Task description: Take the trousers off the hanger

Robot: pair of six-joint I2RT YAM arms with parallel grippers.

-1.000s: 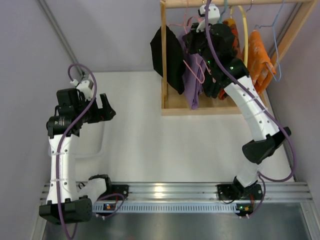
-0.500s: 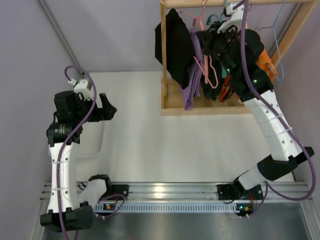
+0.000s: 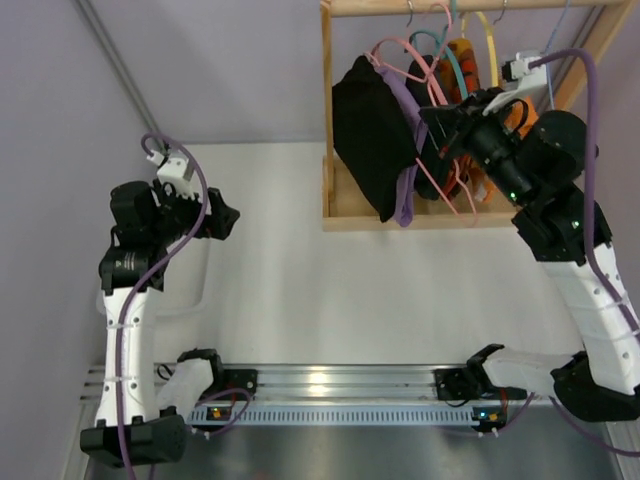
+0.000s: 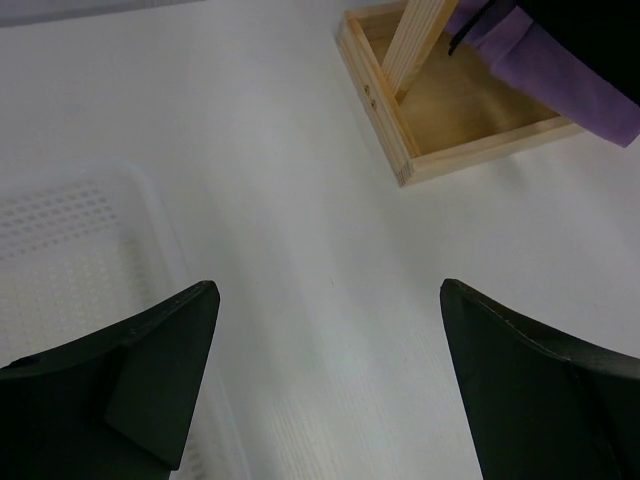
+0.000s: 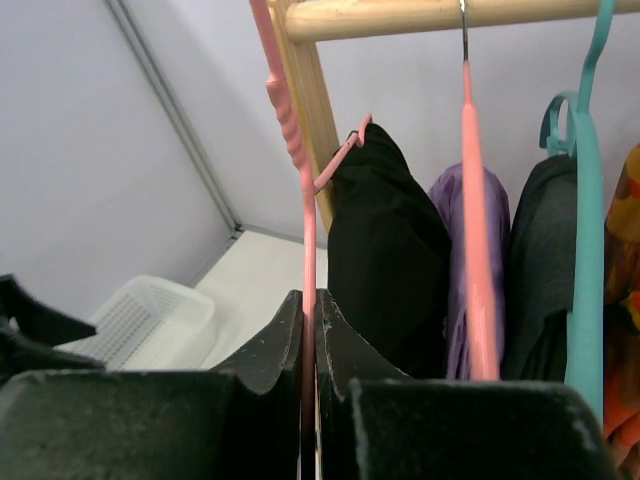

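The black trousers [image 3: 372, 140] hang from a pink hanger [image 3: 398, 52] at the left end of the wooden rack [image 3: 327, 110]. My right gripper [image 3: 440, 112] is shut on that hanger's thin pink bar. In the right wrist view the bar [image 5: 308, 220] runs straight up between the closed jaws of the gripper [image 5: 309, 310], and the trousers [image 5: 385, 260] hang just right of it, under the rail [image 5: 430, 15]. My left gripper [image 3: 225, 222] is open and empty above the table, far left of the rack; it also shows in the left wrist view [image 4: 328, 292].
A white basket [image 3: 185, 285] lies on the table under my left arm. The rack also holds a second pink hanger [image 5: 475, 230], a purple garment [image 5: 500, 210], a teal hanger [image 5: 590, 200] and orange cloth [image 3: 465, 60]. The rack's wooden base [image 4: 380, 110] is ahead of my left gripper.
My right arm has swung right and back, holding the pink hanger; the black trousers shifted right along the rack. My left arm has barely moved.
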